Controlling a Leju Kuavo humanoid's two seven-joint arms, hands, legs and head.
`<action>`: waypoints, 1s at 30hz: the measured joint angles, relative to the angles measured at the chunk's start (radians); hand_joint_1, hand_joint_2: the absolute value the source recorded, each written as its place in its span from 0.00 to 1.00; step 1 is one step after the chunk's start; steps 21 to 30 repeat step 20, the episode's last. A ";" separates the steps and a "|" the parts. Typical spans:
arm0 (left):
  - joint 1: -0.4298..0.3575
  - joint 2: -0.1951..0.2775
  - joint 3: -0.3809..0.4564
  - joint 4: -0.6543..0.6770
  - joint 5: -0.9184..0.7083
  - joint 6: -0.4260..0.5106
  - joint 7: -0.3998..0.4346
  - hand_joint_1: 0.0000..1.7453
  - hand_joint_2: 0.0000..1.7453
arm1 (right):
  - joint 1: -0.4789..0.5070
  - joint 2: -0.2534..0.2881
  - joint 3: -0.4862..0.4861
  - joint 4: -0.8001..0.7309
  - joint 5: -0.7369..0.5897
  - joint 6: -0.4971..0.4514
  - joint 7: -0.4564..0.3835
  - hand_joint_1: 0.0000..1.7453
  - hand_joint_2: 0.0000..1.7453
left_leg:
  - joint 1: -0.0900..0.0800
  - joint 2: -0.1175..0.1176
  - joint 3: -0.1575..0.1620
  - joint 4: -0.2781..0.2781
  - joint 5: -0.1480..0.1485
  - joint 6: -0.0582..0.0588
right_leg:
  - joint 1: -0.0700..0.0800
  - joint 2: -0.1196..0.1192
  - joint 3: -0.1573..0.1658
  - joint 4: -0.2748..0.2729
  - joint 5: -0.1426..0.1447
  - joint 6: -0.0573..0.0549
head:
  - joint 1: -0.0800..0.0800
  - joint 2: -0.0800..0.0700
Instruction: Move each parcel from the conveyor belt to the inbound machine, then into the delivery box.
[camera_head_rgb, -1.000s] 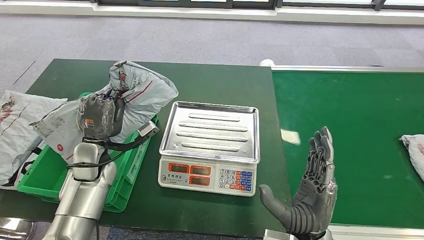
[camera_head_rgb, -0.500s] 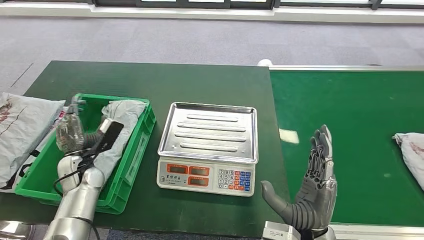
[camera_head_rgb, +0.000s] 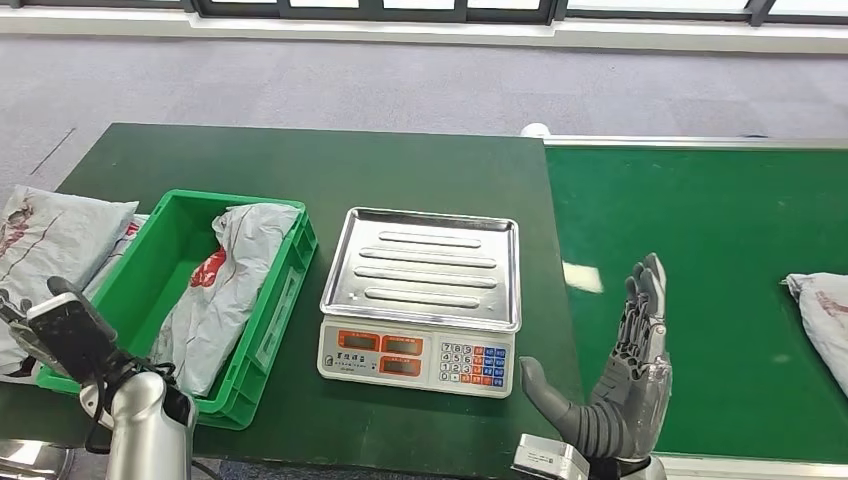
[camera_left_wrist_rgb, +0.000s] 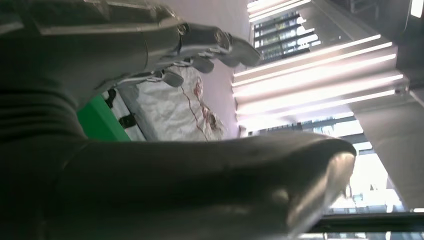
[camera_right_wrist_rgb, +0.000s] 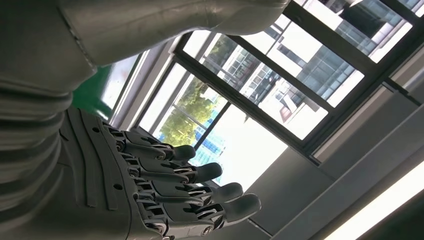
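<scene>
Head view: green delivery box (camera_head_rgb: 268, 322) sits on the dark green desk (camera_head_rgb: 300, 160), left part. One grey parcel (camera_head_rgb: 228, 290) lies inside it, slumped along the box's right wall, red mark on it visible. Just right of the box is the inbound machine (camera_head_rgb: 420, 290), a scale with a bare steel tray, three displays and a keypad on its front. Conveyor belt (camera_head_rgb: 700, 240) runs right of the desk, bright green, touching the desk edge. Second parcel (camera_head_rgb: 825, 320) lies on the belt at the far right edge of the view, partly cut off. More grey bags (camera_head_rgb: 50, 240) lie on the desk left of the box, touching its left wall.

Left hand (camera_head_rgb: 62, 330) is low at the near left corner of the box, over the box rim and the bags; in the head view it is mostly hidden behind its wrist camera block. In the left wrist view the left hand (camera_left_wrist_rgb: 150, 55) has thumb and fingers (camera_left_wrist_rgb: 220, 42) stretched out and apart, nothing held, a grey bag and a bit of green box beyond it.

Right hand (camera_head_rgb: 625, 385) is raised near the desk–belt seam, pointing up, fingers straight and spread, thumb out, holding nothing. Right wrist view: fingers (camera_right_wrist_rgb: 200, 172) extended, empty, windows behind them.
</scene>
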 joint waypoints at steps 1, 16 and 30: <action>0.015 -0.006 0.000 -0.018 0.003 0.000 -0.002 0.00 0.00 | 0.000 0.001 0.000 0.002 0.001 -0.001 0.000 0.00 1.00 | 0.000 -0.002 0.000 0.000 0.000 0.000 | 0.000 -0.002 0.000 0.000 -0.001 0.000 | 0.000 0.000; 0.352 -0.119 -0.046 -0.373 0.177 -0.039 -0.167 0.00 0.00 | -0.002 -0.005 -0.178 0.048 0.293 0.009 0.288 0.00 1.00 | 0.001 0.002 -0.005 0.001 -0.004 0.002 | 0.001 0.002 -0.004 -0.002 0.000 0.001 | 0.000 0.000; 0.415 -0.135 -0.072 -0.489 0.162 -0.064 -0.177 0.00 0.00 | -0.072 -0.093 -0.387 0.203 0.443 0.052 0.444 0.00 1.00 | 0.000 0.001 -0.005 0.003 -0.005 0.005 | 0.000 0.000 -0.003 -0.004 -0.001 0.004 | 0.000 0.000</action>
